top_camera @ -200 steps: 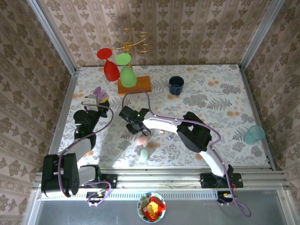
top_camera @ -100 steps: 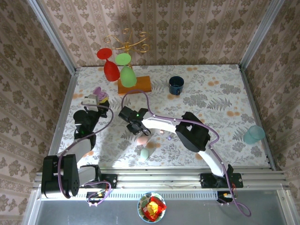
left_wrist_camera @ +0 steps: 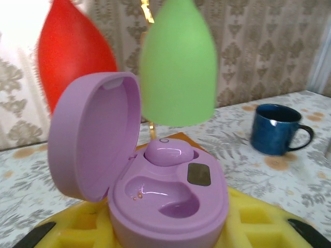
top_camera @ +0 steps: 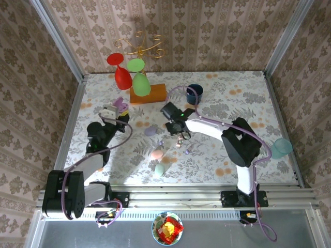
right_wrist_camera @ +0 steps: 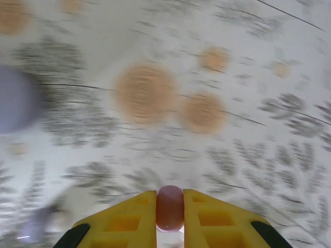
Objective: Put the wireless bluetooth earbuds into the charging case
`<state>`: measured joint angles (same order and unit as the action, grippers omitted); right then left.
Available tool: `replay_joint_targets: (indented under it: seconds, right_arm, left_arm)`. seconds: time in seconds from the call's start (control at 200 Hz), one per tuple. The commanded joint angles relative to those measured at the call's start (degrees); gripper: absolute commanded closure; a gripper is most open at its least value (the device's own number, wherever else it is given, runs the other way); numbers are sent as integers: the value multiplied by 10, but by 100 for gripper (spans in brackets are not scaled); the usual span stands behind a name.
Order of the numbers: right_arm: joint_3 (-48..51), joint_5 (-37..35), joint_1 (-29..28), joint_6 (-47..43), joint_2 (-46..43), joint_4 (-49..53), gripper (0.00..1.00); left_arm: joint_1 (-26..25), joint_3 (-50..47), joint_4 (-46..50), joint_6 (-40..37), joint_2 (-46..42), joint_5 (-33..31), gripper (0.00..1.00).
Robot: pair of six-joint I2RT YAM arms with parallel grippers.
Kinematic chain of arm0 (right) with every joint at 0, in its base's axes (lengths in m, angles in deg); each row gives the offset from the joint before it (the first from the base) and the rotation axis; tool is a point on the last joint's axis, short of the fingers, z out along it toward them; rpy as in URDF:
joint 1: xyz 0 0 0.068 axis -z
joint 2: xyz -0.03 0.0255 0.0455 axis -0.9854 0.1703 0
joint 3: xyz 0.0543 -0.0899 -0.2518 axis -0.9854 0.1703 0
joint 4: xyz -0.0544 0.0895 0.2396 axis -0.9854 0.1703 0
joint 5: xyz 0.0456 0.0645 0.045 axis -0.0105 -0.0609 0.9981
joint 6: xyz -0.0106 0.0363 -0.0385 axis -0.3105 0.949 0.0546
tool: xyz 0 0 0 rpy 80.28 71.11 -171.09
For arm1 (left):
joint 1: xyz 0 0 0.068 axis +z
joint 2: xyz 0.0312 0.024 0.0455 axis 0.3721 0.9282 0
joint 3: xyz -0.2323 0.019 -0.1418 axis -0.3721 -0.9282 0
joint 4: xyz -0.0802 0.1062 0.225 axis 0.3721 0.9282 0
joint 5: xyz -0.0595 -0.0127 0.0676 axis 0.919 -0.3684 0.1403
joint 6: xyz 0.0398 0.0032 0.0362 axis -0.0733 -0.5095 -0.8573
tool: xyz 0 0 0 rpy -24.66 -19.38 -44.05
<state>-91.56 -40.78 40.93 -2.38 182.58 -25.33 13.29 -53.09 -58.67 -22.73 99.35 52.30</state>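
The right gripper (right_wrist_camera: 170,196) was clamped on a pink earbud (right_wrist_camera: 170,212), pinched right at the fingertips, over the blurred table (right_wrist_camera: 248,77). The left gripper (left_wrist_camera: 165,235) was closed around an open purple case (left_wrist_camera: 93,150), seated between its fingers with the lid up. A purple earbud (left_wrist_camera: 168,152) sat in the case's far socket. A mug (left_wrist_camera: 276,129) stood beyond the fingers, to the right.

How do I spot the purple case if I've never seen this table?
Find the orange block by the red and green goblets at the table's back. Just left of it, the left gripper holds the purple case. Unlike the pastel cases lying on the table, its lid stands open, one earbud seated inside.
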Motion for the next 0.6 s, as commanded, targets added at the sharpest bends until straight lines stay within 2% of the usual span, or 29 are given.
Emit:
replay_joint_targets:
  seconds: [0.0, 0.175, 0.3, 0.595]
  right_arm:
    - [52, -2, 43, -10, -35, 3, 82]
    - [105, -1, 102, -37, -61, 43, 82]
    - [110, 0, 117, -47, -57, 73, 81]
    - [68, -34, 117, -53, -27, 118, 72]
  left_arm:
    - [-29, -11, -37, -41, -15, 33, 70]
    - [-85, -18, -36, -50, -30, 42, 70]
    - [-116, -21, -33, -55, -31, 35, 70]
    - [-123, -22, -49, -55, -5, 24, 70]
